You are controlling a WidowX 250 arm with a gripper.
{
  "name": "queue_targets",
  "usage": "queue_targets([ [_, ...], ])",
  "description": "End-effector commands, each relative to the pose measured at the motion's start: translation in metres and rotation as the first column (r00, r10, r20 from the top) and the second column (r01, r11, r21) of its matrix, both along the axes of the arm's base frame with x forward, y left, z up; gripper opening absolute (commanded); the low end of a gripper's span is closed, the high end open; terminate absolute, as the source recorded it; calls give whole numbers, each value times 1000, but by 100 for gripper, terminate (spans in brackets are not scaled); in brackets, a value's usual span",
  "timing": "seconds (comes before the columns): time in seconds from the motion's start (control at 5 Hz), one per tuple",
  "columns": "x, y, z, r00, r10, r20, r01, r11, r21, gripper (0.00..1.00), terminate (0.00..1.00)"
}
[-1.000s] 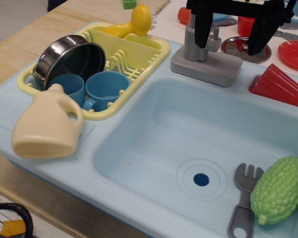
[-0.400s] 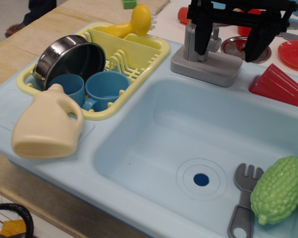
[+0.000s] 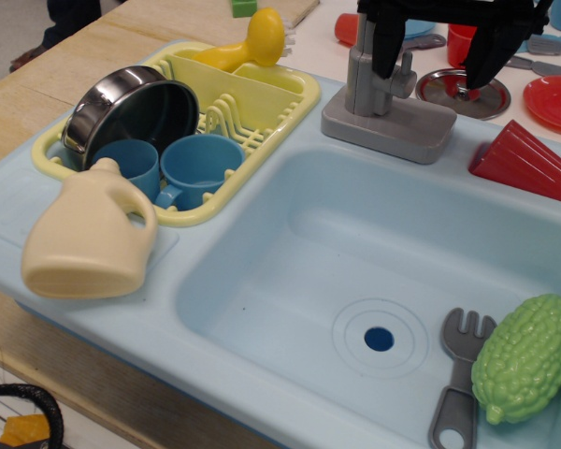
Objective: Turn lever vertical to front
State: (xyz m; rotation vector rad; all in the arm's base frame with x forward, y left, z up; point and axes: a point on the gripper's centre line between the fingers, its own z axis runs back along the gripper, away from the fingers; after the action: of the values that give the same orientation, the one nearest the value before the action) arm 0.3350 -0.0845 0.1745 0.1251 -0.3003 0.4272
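The grey toy tap stands behind the sink, with an upright post [image 3: 363, 79] on a rectangular grey base [image 3: 389, 128]. Its small grey lever [image 3: 407, 69] sticks out on the post's right side and looks roughly upright. My black gripper [image 3: 433, 77] hangs over the tap from the top edge, jaws wide open. Its left finger [image 3: 384, 51] is right by the post and lever; I cannot tell whether it touches them. The right finger [image 3: 486, 56] hangs well to the right, over a metal dish. Nothing is held.
A light blue sink [image 3: 262, 309] holds a grey toy fork [image 3: 458, 374] and a green bumpy vegetable [image 3: 525, 355]. A yellow rack [image 3: 285, 117] holds a steel pot, two blue cups and a yellow brush. A cream jug [image 3: 89, 238] lies at left. Red dishes [image 3: 519, 159] sit at right.
The gripper has risen: its fingertips have moved up from beside the tap's lower post to the level of the lever. The jaws stay wide open. The tap and the other things have not moved.
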Motion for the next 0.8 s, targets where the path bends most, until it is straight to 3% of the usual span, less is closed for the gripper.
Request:
queue_targets([
  [0.0, 7, -2, 21, 992, -4, 129, 8, 999, -33, 100, 0],
  [0.2, 9, 1, 14, 987, 2, 161, 4, 999, -34, 100, 0],
  [0.4, 4, 2, 9, 986, 26, 167, -20, 999, -38, 0, 0],
  [0.6, 1, 4, 7, 985, 29, 169, -22, 999, -40, 0, 0],
])
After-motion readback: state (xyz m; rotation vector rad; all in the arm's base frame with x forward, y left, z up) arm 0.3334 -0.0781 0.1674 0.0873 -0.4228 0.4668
